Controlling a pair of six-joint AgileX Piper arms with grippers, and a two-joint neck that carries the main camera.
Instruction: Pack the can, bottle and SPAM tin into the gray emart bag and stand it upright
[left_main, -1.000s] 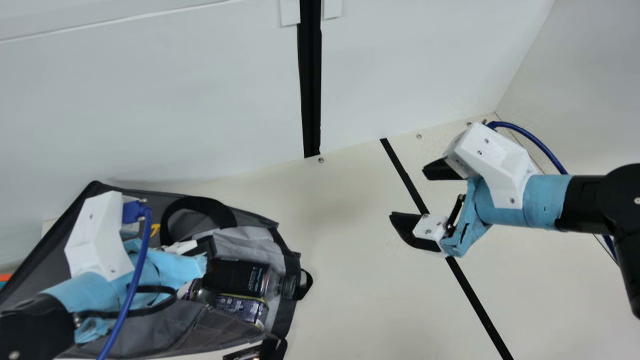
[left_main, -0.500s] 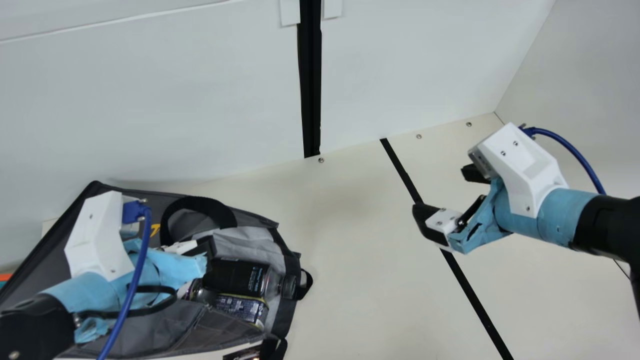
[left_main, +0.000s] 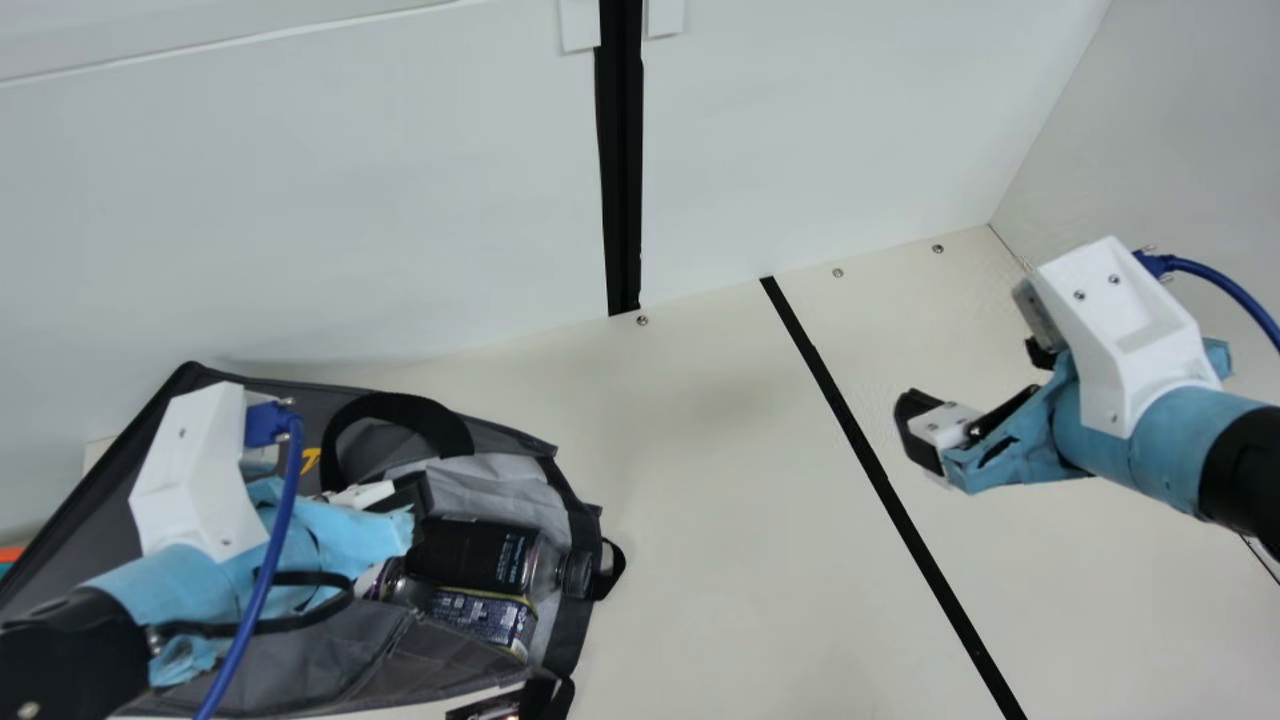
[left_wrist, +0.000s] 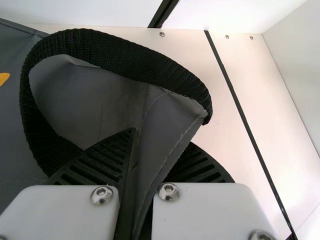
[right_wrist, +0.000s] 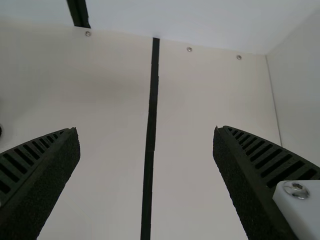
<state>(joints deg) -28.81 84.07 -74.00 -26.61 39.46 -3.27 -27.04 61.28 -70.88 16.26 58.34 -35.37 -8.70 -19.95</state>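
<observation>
The right gripper (left_main: 970, 385) has drawn away toward 3 o'clock in the main view, while the left arm and the bag have stayed put. From left to right: at 8 o'clock, the gray emart bag (left_main: 310, 670) lies on the table (left_main: 720, 560), its mouth toward 3 o'clock. The left gripper (left_main: 412, 492) is over it, jaws pinching a seamed fold of its gray fabric beside the black handle (left_wrist: 135, 60). Inside, the bottle (left_main: 475, 555) lies with its cap toward 3 o'clock; the SPAM tin (left_main: 482, 615) sits at its 6 o'clock side, and what looks like the can (left_main: 400, 588) (mostly hidden) at its 8 o'clock. The right jaws stand wide apart, at 3 o'clock, beyond the black strip (left_main: 885, 485).
</observation>
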